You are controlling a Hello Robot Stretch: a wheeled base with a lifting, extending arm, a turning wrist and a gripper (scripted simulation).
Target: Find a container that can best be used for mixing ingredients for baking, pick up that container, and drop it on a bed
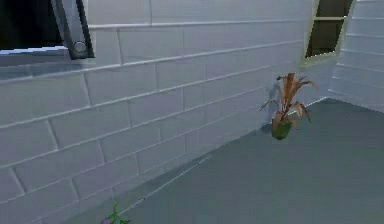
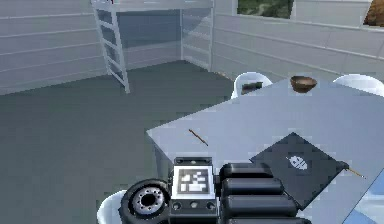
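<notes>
A small brown bowl (image 2: 303,82) stands at the far end of a grey table (image 2: 240,125) in the arm side view. At the bottom edge of that view sits a white square with black marks (image 2: 191,181). Left of it is the gripper's dark round body (image 2: 147,200), low by the table's near corner. I cannot make out its far end, so I cannot tell whether it holds anything. A tall white bed frame with a ladder (image 2: 113,45) stands at the back of the room.
On the table lie a thin pencil-like stick (image 2: 198,137), a flat black book or laptop (image 2: 300,160) and a small dark object (image 2: 250,87). White chairs (image 2: 357,84) ring the table. Ahead is a white brick wall (image 1: 150,110) with a potted plant (image 1: 287,105) and windows (image 1: 328,25).
</notes>
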